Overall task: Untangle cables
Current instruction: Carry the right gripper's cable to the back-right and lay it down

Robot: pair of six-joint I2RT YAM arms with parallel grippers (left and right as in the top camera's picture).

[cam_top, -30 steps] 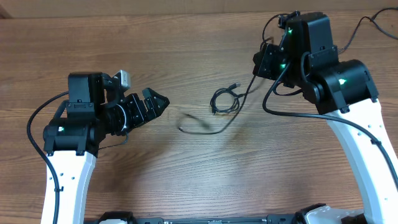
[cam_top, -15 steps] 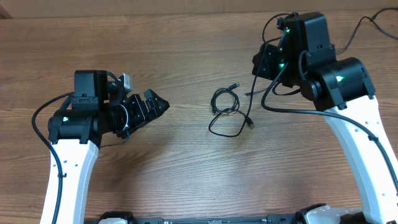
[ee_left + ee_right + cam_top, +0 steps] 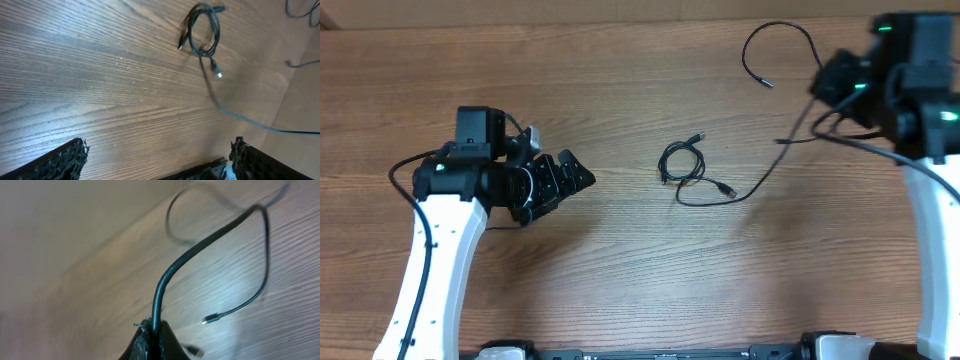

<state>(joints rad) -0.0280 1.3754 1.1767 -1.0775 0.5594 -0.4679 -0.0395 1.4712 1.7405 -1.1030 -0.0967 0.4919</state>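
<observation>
Right arm (image 3: 910,90) blurred, cut by the overhead's right edge. Loose cable (image 3: 165,285): far loop blurred in right wrist view, runs off left wrist view's right edge. Left fingers (image 3: 60,162) cropped at bottom.

Right arm (image 3: 910,90) has swung away from beside the coil (image 3: 682,160) to the far right of the overhead view, right gripper (image 3: 152,332) pinching the loose cable (image 3: 760,178) and dragging it along. The cable was a slack loop below the coil. It is now drawn out rightward, plug end (image 3: 727,189) just right of the coil, other tail (image 3: 765,83) hanging just below the right gripper. Left arm (image 3: 470,185) edged down and slightly right.
</observation>
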